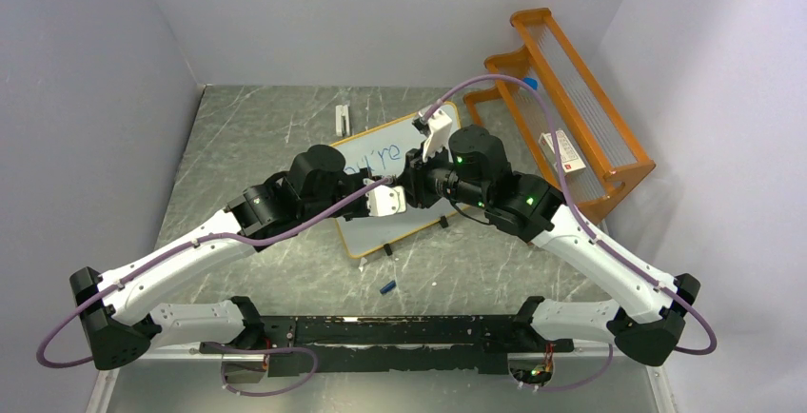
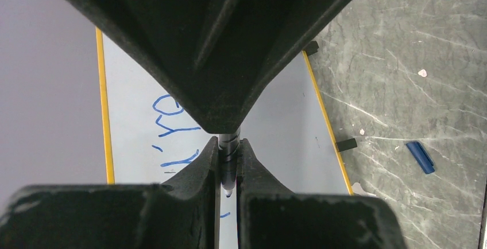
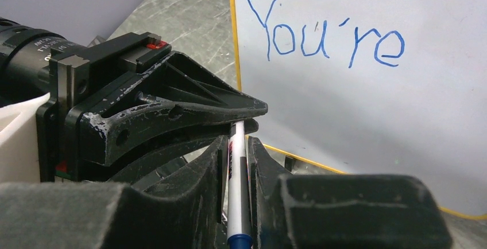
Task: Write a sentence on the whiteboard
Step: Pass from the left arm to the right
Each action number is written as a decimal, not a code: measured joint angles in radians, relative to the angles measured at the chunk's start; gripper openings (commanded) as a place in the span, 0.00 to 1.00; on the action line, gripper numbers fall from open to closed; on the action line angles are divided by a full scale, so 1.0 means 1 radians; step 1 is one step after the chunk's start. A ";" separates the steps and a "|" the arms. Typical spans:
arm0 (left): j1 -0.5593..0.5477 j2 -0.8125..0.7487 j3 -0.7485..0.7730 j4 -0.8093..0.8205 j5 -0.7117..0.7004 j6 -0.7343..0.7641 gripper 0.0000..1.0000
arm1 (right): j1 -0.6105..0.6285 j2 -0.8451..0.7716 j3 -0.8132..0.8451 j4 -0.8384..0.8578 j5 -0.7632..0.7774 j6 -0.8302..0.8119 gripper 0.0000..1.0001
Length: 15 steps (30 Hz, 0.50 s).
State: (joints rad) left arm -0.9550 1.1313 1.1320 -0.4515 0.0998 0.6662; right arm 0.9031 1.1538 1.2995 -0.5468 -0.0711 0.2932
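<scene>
Grippers (2): L gripper & R gripper meet tip to tip in front of the board. L is pinched narrow on the pen; R is still part open around it.
Pen (1): white-barrelled marker pen, btwn R fingers. Its far end is nipped by L fingers.
Whiteboard (1): white rectangular whiteboard w/ rounded corners & thin orange frame, stood up on the table, askew, just beyond both grippers. Can't tell if the pen touches it.
Writing (1 word): blue "You're", on the board beyond R gripper.
Clip feet (2 seen): small black clips on the board edge, right of L gripper in its wrist view.
Cap (1): small blue cap, on the grey marbled table, past that same edge, apart from the board.
White bit (1): small white oblong piece, beyond the board's far corner.
Rack (1): orange wooden rack, well off to R gripper's right. It holds 1 small red-white box.
In the way: each gripper blocks much of the other's wrist view, and the fingers hide most of the pen.
</scene>
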 measured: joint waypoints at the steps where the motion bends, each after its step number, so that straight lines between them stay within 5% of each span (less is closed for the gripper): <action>1: 0.000 0.000 0.000 0.000 0.000 0.000 0.05 | 0.000 0.000 0.000 0.003 0.000 0.000 0.22; 15: -0.003 0.000 0.000 -0.008 -0.008 0.000 0.05 | 0.000 0.005 0.000 0.003 -0.010 0.001 0.21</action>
State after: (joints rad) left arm -0.9577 1.1316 1.1320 -0.4595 0.0921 0.6662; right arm 0.9031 1.1591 1.2995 -0.5434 -0.0811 0.2943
